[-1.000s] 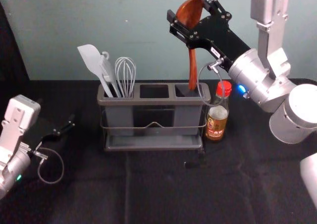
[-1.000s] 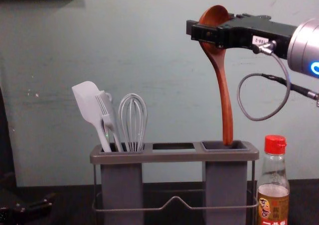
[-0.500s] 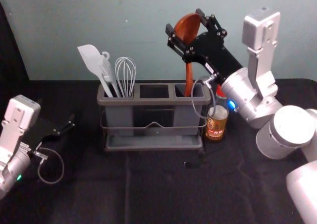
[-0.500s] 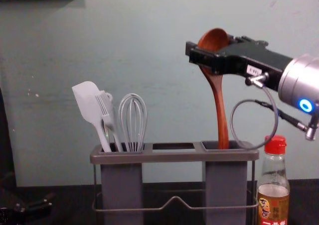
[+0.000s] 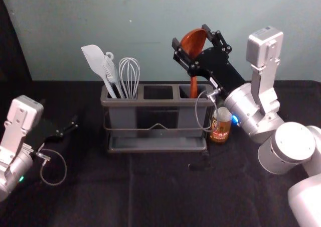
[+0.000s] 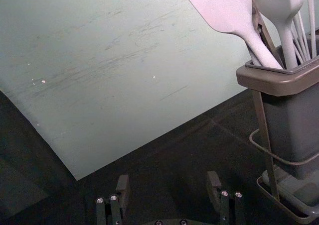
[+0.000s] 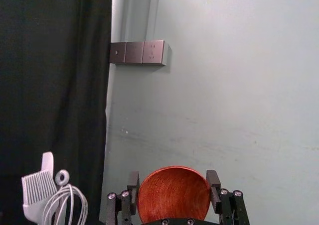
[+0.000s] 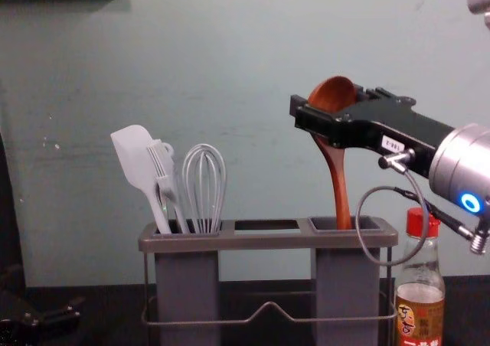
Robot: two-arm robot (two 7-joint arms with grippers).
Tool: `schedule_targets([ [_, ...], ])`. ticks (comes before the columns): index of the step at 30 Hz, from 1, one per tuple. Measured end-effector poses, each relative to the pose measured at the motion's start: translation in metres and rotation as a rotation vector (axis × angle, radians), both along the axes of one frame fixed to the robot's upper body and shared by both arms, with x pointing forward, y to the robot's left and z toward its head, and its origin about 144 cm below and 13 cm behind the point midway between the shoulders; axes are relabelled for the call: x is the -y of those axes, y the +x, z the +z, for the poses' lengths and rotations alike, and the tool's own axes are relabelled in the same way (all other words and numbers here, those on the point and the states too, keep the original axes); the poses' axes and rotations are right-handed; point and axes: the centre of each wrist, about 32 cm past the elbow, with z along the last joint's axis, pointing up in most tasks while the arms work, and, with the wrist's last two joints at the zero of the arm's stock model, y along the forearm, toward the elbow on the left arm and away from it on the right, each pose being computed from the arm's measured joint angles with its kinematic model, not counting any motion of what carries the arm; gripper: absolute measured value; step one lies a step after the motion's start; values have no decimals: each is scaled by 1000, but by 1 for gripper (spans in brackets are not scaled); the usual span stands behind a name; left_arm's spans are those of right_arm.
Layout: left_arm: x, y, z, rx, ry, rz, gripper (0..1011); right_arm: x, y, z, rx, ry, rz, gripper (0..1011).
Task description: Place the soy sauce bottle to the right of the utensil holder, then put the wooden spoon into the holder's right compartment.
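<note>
While a pale wall (image 5: 125, 36) closes off the far side, a table (image 5: 165, 197) draped in dark cloth spreads out nearer. Utensil holder (image 5: 155, 102), grey-brown rim over a wire frame: set upright at the middle of the far part of the table, three openings in a row, left to right.

Right gripper (image 5: 190, 35): above the holder's right side, arm reaching in from the right; its two fingers are closed on the bowl of the wooden spoon, one at either edge. Left gripper (image 5: 58, 111): parked low over the table, left of the holder and well apart from it; fingers spread, nothing between them.

Soy sauce bottle (image 8: 419, 304), red cap, printed label: upright on the table, just beside the holder's right end. Wooden spoon (image 8: 339, 185), reddish brown: held nearly upright, bowl uppermost, the lower end of its handle in the mouth of the right compartment (image 8: 347, 273).

Spatula (image 8: 134, 158), light-coloured: in the left compartment (image 8: 187, 285), leaning left. Whisk (image 8: 204, 189), wire loops upward: same compartment, right side. Brush (image 8: 162, 170), bristles up: between the two.
</note>
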Motion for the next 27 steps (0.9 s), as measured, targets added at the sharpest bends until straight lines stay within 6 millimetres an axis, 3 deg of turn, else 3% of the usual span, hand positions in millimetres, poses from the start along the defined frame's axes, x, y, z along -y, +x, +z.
schedule_targets([
  [27, 0, 0, 0, 0, 0, 0, 1011, 1, -12, -37, -68, 32, -3, 836],
])
